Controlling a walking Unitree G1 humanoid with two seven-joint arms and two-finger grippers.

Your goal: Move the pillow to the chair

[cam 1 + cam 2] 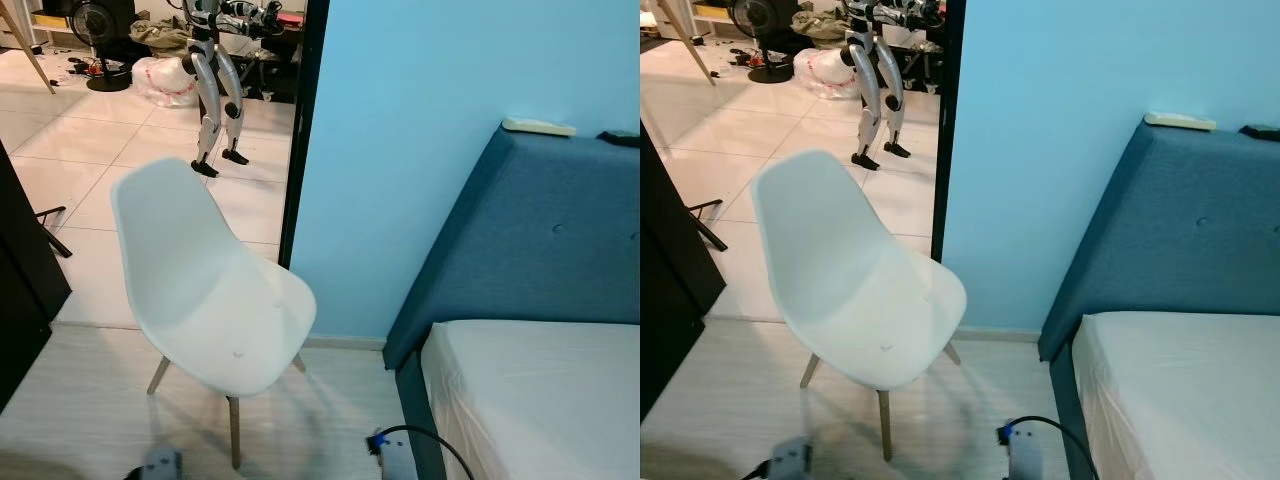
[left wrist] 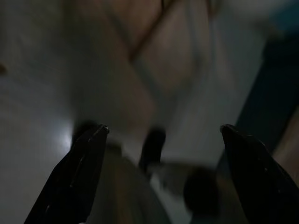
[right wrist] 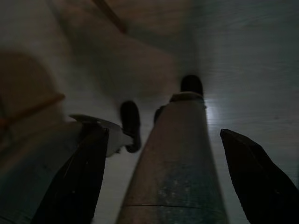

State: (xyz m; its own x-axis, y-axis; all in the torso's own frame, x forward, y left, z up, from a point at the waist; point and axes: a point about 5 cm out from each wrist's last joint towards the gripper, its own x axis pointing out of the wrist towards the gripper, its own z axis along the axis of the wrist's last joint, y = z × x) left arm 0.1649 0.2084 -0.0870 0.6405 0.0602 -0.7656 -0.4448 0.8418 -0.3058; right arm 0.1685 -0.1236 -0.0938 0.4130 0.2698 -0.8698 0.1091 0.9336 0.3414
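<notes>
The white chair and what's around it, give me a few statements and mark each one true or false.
1. The white chair has a pillow on its seat. False: the seat is bare.
2. The chair stands on wooden legs. True.
3. The blue headboard is on the robot's left. False: it is on the right, behind the mattress.
4. Another humanoid robot stands beyond the doorway. True.
5. The left gripper has its jaws shut. False: they are spread apart.
</notes>
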